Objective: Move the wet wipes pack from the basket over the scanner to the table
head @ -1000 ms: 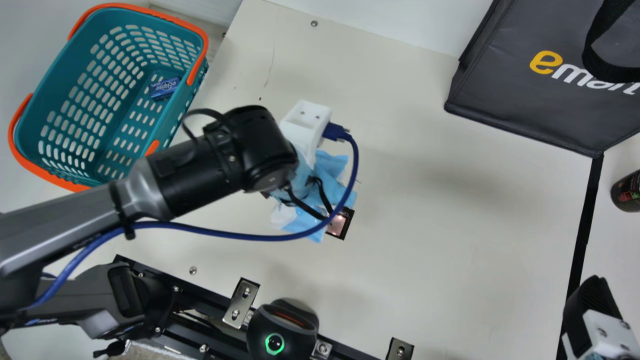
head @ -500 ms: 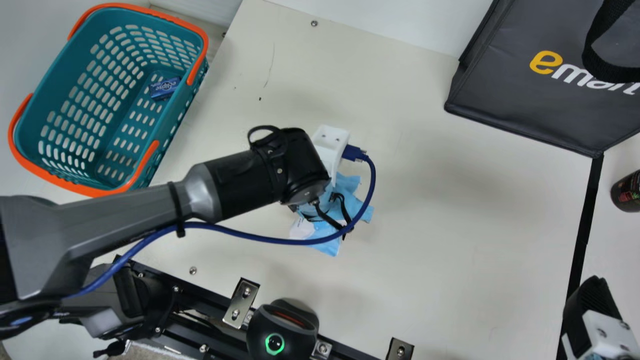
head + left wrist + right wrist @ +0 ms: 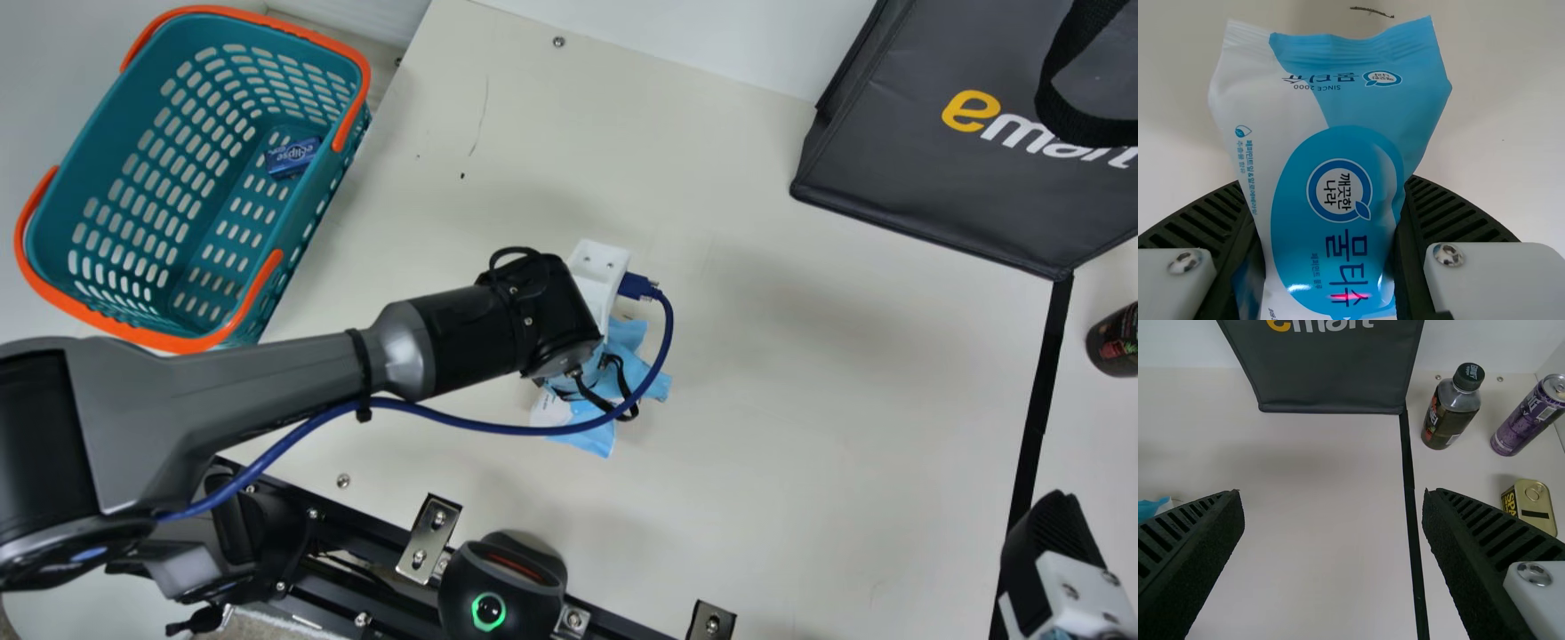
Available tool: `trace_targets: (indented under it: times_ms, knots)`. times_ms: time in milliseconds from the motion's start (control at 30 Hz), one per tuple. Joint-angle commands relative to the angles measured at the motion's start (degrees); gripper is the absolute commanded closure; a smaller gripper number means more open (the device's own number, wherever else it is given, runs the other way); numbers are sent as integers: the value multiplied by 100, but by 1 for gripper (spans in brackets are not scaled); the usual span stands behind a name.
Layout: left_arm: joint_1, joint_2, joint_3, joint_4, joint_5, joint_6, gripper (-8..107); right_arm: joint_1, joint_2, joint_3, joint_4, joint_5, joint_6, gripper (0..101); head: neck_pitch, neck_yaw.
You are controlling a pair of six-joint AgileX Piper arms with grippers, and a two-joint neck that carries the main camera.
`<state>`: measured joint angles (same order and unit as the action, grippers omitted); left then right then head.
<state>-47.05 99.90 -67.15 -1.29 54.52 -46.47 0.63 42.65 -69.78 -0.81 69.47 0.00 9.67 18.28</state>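
"What does the main view show?"

"A blue-and-white wet wipes pack (image 3: pixel 591 438) beneath the left gripper (image 3: pixel 596 280), over the cream table (image 3: pixel 800 400) and well apart from the teal basket (image 3: pixel 87 164). Whether the pack touches the tabletop, I cannot tell. Inside the basket lies a small blue packet (image 3: pixel 293 157). A dark shopping bag (image 3: pixel 933 187) stands across the table, while the right gripper (image 3: pixel 1058 551) is at the lower right edge."

"And the left wrist view?"

"The left gripper (image 3: pixel 1328 250) is clamped on the pack, one ribbed finger pressed to each side. A pinkish-red streak of light crosses the lettering on its blue front."

"The right wrist view?"

"The right gripper (image 3: pixel 1331 497) has its fingers wide apart, pale tabletop between them. Across a black line (image 3: pixel 1410 500) on the table stand a dark-capped bottle (image 3: pixel 1451 413), a purple can (image 3: pixel 1525 420) and a yellow tin (image 3: pixel 1531 507)."
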Motion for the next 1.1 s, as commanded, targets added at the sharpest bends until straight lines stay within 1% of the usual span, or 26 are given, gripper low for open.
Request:
trace_targets:
  times_ms: [0,367,567,700,800,967,1067]
  knots:
    - [-7,20,19,12,-35,-10,67,0,0,0,0,0,0,6,-175,14]
    - [44,32,127,11,-161,27,30,0,0,0,0,0,0,6,-175,14]
    - [104,-175,204,-19,-191,147,10,0,0,0,0,0,0,6,-175,14]
    - [215,-484,242,-124,-193,362,9,0,0,0,0,0,0,6,-175,14]
    - [357,-778,270,-303,-154,685,9,0,0,0,0,0,0,6,-175,14]
    - [668,-1300,329,-461,7,1275,9,0,0,0,0,-1,0,6,-175,14]
    - [860,-1597,362,-424,134,1564,9,0,0,0,0,-1,0,6,-175,14]
